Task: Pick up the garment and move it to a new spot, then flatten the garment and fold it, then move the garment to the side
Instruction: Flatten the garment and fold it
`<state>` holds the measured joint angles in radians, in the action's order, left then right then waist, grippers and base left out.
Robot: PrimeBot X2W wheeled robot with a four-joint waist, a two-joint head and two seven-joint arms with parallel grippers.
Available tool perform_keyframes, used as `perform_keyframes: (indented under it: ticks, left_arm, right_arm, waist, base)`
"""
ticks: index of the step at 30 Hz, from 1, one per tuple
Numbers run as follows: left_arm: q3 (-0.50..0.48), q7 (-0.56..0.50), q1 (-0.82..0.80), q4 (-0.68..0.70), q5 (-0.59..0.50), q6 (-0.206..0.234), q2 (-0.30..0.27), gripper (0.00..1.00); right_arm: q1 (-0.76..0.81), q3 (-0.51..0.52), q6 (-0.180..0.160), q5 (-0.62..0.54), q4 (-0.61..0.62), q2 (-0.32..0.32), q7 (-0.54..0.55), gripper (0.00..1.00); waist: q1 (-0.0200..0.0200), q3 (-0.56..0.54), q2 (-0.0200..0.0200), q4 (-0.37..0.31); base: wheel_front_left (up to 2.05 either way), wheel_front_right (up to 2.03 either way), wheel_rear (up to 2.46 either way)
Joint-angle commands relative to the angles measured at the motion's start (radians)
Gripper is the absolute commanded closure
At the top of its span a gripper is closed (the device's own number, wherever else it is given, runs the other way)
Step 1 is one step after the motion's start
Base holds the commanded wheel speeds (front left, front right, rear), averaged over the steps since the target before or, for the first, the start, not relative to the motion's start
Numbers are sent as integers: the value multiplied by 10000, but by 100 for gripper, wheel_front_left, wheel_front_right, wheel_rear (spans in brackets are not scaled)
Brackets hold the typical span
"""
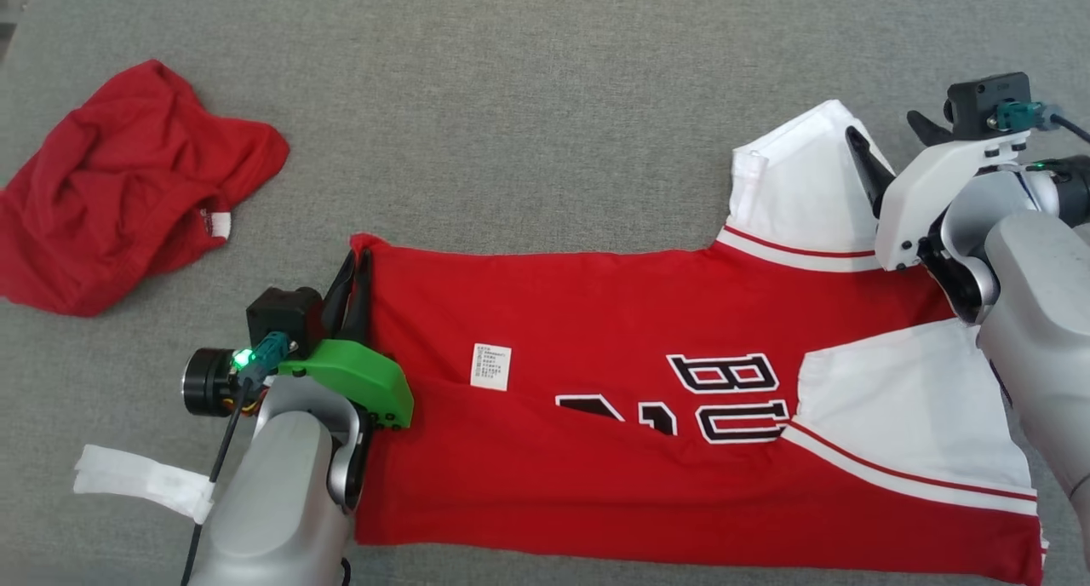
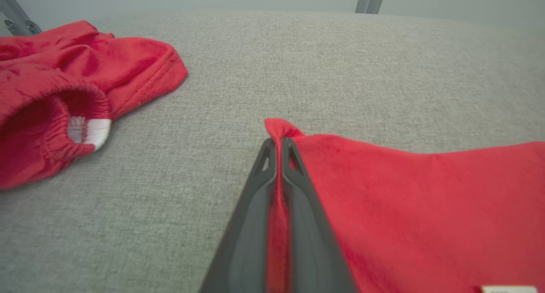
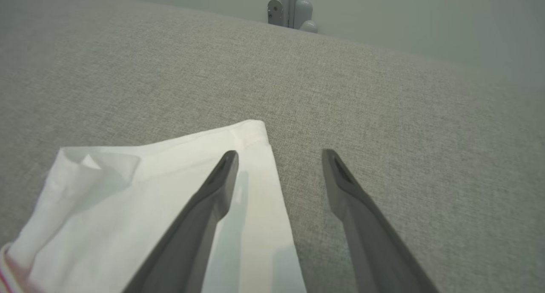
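Item: red jersey, spread on the grey fabric surface.
Left gripper: clamped on the jersey's hem corner.
Right gripper: fingers spread, holding nothing, one tip over the jersey's white sleeve.
Crumpled red garment: well apart, beyond the jersey's hem end.
Status: relocation and flattening look done; one lengthwise fold appears begun. Further folds and the move aside remain.

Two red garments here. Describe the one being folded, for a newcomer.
On the grey surface, look at the near half. The jersey lies spread there, one corner pinched by the left hand. Unlike the crumpled plain red garment at far left, it has white sleeves and black lettering.
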<state>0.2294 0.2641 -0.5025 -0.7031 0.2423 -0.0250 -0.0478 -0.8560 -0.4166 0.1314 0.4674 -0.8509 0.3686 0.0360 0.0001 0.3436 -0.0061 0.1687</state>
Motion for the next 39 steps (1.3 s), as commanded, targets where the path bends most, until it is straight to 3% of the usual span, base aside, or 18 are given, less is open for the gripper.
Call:
perform_keyframes:
  ticks: [1, 9, 10, 12, 13, 18, 25, 29, 34, 39]
  left_arm:
    - [9, 1, -22, 77, 35, 56, -54, 100]
    - [410, 1, -152, 343, 323, 214, -54, 100]
    - [430, 1, -161, 346, 330, 237, -54, 100]
    - [458, 1, -207, 351, 354, 256, -54, 100]
    - [463, 1, -231, 354, 369, 255, -54, 100]
    - [395, 1, -288, 407, 278, 269, -55, 100]
    - [26, 1, -38, 547, -5, 199, -58, 100]
    - [-267, 1, 303, 648, -217, 31, -56, 100]
    - [-663, 1, 939, 834, -403, -198, -114, 100]
    - [-1098, 1, 1725, 1255, -610, -378, -198, 100]
  right_arm:
    - [-144, -78, -15, 17, -81, 44, 75, 0]
    - [-766, -1072, -15, 130, -1068, 95, 751, 0]
    - [-777, -1177, -15, 116, -1170, 107, 773, 26]
    - [-844, -1366, -16, 158, -1344, 125, 770, 94]
    - [-869, -1432, -16, 204, -1418, 149, 733, 100]
    - [-1284, -1243, -24, 80, -1814, 371, -263, 100]
    - [-1347, -858, -18, -80, -2350, -38, -2292, 100]
    - [-903, -763, -18, 128, -2208, -270, -2840, 100]
    - [11, -611, -16, 429, -1429, -257, -3021, 100]
    - [1596, 104, -16, 567, 488, -81, -3014, 100]
  waist:
    - [-1, 225, 61, 279]
    - [-1, 494, 61, 565]
    - [-1, 509, 61, 569]
    - [-1, 521, 61, 567]
    - [-1, 524, 61, 557]
    - [-1, 459, 61, 433]
    - [-1, -207, 61, 82]
    - [-1, -843, 61, -194]
    - [-1, -1715, 61, -576]
    - [-1, -2266, 61, -1014]
  base:
    - [0, 0, 0]
    - [0, 0, 0]
    - [0, 0, 0]
    - [0, 0, 0]
    - [0, 0, 0]
    - [0, 0, 0]
    - [0, 0, 0]
    - [0, 0, 0]
    - [0, 0, 0]
    - [0, 0, 0]
